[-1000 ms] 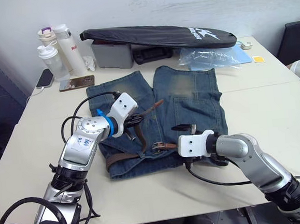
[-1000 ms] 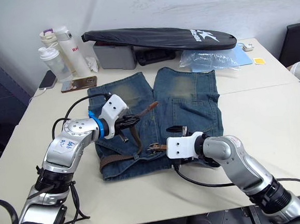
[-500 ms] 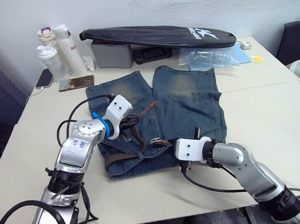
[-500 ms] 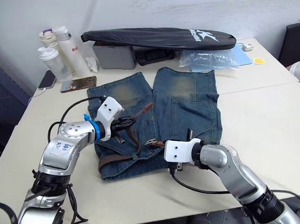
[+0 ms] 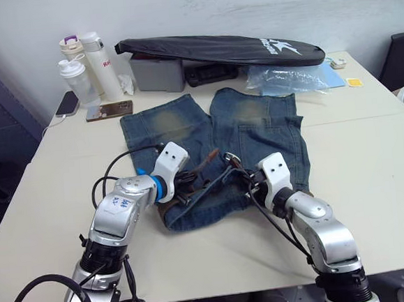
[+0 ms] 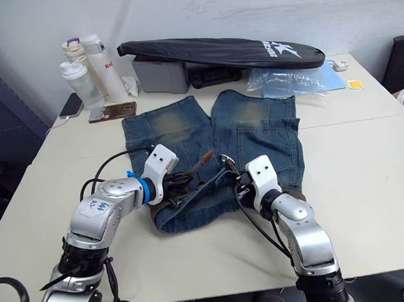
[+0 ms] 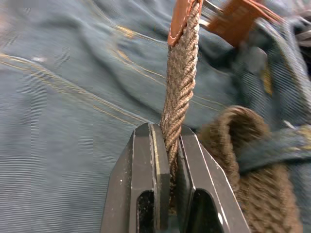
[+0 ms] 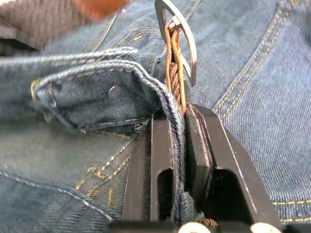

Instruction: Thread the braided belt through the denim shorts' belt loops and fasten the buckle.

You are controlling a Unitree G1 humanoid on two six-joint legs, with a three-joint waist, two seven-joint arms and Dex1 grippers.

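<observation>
**Down to the buckling step, both belt ends pinched**

Shorts (image 5: 212,147) lie mid-desk, waistband at the near edge, bunched up off the top. Belt (image 7: 181,92) runs along that waistband. Left gripper (image 7: 167,153) is clamped tight on the braid just short of its tan tip. Right gripper (image 8: 176,126) is closed on the strap right below the buckle (image 8: 176,36), with a fold of waistband caught between its fingers too. My read: threading's about done, and the next move is steering the tip into the buckle frame.

Versus a second ago: the right gripper has swung level toward the left one and closed on the strap by the buckle, and the waistband has crumpled inward.
</observation>
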